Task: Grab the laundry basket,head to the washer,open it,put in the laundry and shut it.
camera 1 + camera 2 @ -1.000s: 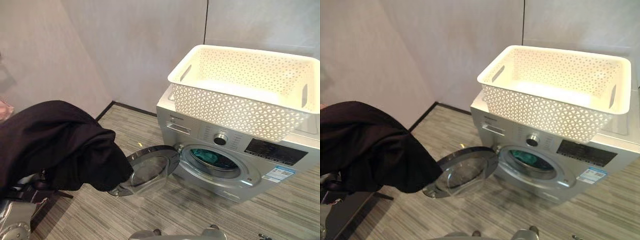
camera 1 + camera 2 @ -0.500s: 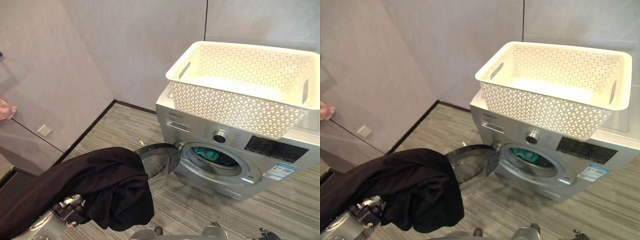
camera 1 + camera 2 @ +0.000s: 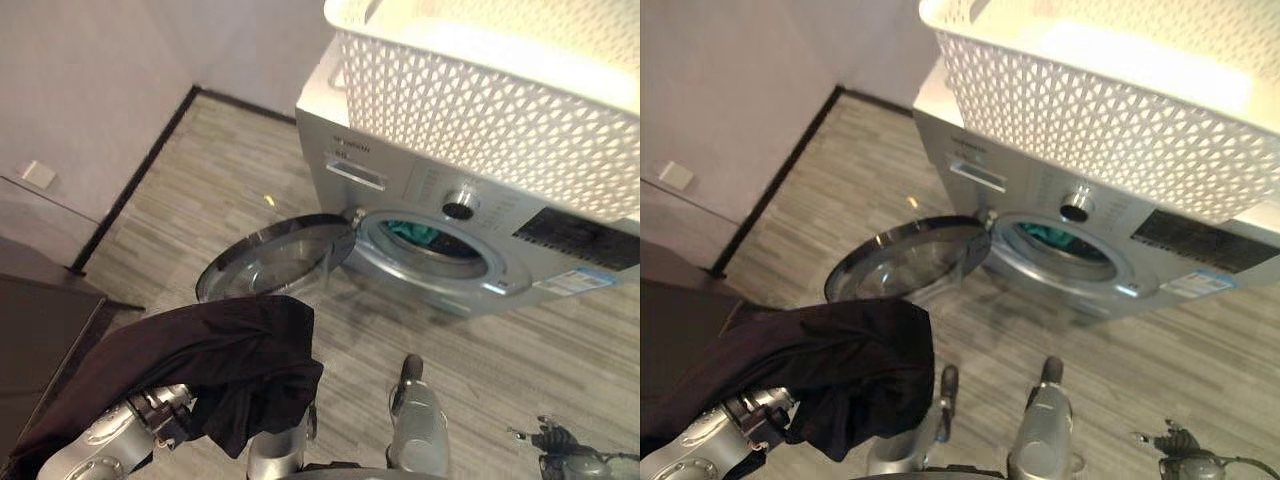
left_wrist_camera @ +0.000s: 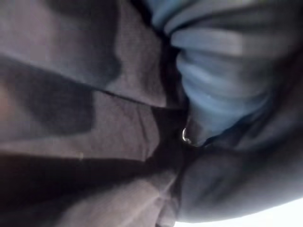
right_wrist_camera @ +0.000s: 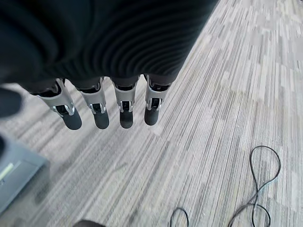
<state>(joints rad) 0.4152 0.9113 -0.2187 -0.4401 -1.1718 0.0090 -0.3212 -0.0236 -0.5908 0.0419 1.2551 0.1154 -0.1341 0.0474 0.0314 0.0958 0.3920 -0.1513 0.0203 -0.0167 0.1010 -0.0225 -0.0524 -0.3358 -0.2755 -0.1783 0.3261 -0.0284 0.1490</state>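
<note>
Left eye view: washer (image 3: 440,215) with white laundry basket (image 3: 500,90) on top, door (image 3: 275,255) swung open over the floor, teal laundry already in the drum (image 3: 425,237); dark garment (image 3: 220,360) draped over the left hand (image 3: 165,415), well short of the opening. Left grip cannot be told, fingers buried in cloth; loose folds could snag the door or slide off. Right wrist view adds the right hand (image 5: 109,106), fingers straight, empty, above bare floor.

The washer (image 3: 470,250) mouth stands open, its door (image 3: 275,258) swung flat out to the left and barring that side. Teal laundry (image 3: 415,234) already sits inside. Bare floor (image 3: 480,350) lies before the opening; the white basket (image 3: 500,90) overhangs the top front edge.
</note>
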